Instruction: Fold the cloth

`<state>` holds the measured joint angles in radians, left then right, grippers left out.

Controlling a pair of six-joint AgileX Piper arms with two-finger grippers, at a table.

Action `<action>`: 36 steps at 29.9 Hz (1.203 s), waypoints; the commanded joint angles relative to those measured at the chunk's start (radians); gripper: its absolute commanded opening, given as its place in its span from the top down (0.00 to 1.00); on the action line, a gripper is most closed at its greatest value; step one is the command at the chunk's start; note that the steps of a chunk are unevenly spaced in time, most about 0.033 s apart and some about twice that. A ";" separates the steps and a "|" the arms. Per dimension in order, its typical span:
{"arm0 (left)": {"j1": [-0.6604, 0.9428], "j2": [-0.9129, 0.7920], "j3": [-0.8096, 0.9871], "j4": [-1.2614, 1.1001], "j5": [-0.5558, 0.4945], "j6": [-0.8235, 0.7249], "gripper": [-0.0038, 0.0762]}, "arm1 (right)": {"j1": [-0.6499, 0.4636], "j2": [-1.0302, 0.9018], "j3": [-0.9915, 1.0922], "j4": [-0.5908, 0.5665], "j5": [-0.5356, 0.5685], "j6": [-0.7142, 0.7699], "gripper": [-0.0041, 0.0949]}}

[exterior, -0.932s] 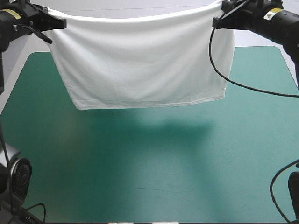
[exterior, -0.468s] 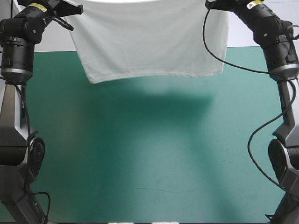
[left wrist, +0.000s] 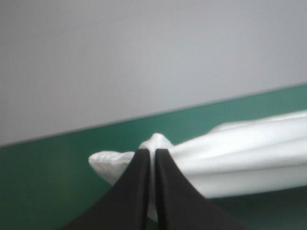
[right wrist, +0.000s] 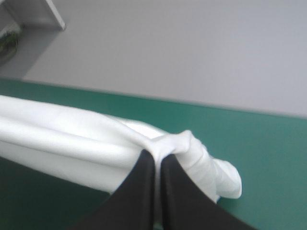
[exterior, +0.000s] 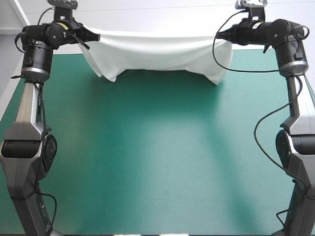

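- T-shirt (exterior: pixel 157 51) hangs stretched over the table's (exterior: pixel 157 157) far edge, hem apparently brushing it.
- left tool (exterior: pixel 94 37) and right tool (exterior: pixel 222 35) each pinch a corner.
- no fold laid yet, so mostly everything's left.

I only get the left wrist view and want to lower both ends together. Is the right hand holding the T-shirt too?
Observer: Yes. The right hand is shut on a bunched corner of the T-shirt.
Operator: How does it hang in between?
Observer: High view: stretched across, top edge nearly level, a drooping point below the left hand and another below the right.
Operator: Near side or far?
Observer: Along the far edge of the table, roughly centred.
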<state>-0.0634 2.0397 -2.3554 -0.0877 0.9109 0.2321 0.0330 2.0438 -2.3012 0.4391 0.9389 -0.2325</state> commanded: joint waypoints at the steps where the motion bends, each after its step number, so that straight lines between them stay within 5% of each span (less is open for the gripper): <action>1: -0.001 -0.016 -0.024 0.001 0.107 0.008 0.93 | -0.016 -0.017 -0.029 -0.005 0.136 0.046 0.98; 3: -0.001 -0.002 -0.001 -0.010 0.189 0.008 0.93 | -0.016 -0.001 -0.029 -0.014 0.245 0.048 0.97; 9: -0.001 -0.029 0.118 -0.014 0.377 0.010 0.93 | 0.003 -0.117 0.213 -0.077 0.243 0.088 0.98; 22: -0.011 -0.447 0.890 0.022 0.365 0.020 0.93 | 0.043 -0.590 1.096 -0.238 0.241 0.091 0.98; 30: -0.011 -0.668 1.309 0.123 0.331 -0.045 0.93 | 0.043 -0.741 1.311 -0.231 0.241 0.083 0.98; 36: -0.011 -0.718 1.454 0.129 0.186 -0.045 0.91 | 0.043 -0.779 1.345 -0.211 0.239 0.020 0.94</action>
<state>-0.0744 1.3571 -0.9103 -0.0388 1.1584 0.1961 0.0756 1.2981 -0.9397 0.2723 1.1826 -0.1756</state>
